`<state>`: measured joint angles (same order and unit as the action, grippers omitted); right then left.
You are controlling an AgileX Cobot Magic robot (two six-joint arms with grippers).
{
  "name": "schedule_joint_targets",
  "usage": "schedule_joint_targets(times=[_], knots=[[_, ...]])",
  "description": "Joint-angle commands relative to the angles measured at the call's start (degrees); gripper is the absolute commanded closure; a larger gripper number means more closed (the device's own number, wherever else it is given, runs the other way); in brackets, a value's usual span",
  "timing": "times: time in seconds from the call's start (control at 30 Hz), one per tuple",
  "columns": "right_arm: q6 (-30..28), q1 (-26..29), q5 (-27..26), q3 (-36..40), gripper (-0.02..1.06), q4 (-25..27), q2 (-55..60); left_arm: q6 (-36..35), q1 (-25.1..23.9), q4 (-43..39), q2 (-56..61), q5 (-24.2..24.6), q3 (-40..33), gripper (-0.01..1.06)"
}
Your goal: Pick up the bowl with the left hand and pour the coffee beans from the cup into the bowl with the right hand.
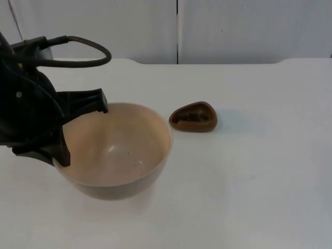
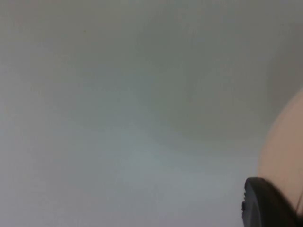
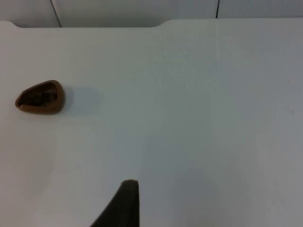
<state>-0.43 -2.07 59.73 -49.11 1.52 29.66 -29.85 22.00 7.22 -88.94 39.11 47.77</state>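
You see left claw [image 1: 83,132] clamped on beige bowl [image 1: 122,155] rim, bowl at desk [image 1: 259,181] left side. Brown cup [image 1: 193,116] just beside bowl, toward desk's far edge. Right claw [image 3: 124,203]: grip state unclear.

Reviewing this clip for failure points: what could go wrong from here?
The left gripper pinches only the bowl rim, so the bowl may tilt or slip. The small brown cup with beans stands close beside the bowl and could get knocked. The right gripper waits far from the cup.
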Motion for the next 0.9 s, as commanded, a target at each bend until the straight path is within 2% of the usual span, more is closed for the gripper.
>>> schedule_joint_targets(times=[0.0,0.17,0.4,0.67,0.77,0.87], knots=[[-0.3,0.2,-1.2,-3.7,-0.01,0.2,5.1,0.0,-0.1,0.7,0.4,-0.8,-0.1,1.05],[-0.3,0.2,-1.2,-13.3,-0.01,0.2,17.9,0.0,-0.1,0.7,0.4,-0.8,-0.1,1.05],[-0.7,0.2,-1.1,-20.2,-0.01,2.3,28.1,0.0,-0.1,0.7,0.4,-0.8,-0.1,1.05],[-3.4,0.0,0.7,-29.0,-0.01,9.7,42.4,0.0,-0.1,0.7,0.4,-1.1,-0.1,1.05],[-3.4,-1.8,2.5,-32.1,-0.01,10.2,46.5,0.0,-0.1,0.8,0.4,-1.6,-0.1,1.05],[-1.9,-7.6,4.0,-37.6,-0.01,7.7,53.6,0.0,-0.1,0.8,0.4,-2.0,-0.1,1.05]])
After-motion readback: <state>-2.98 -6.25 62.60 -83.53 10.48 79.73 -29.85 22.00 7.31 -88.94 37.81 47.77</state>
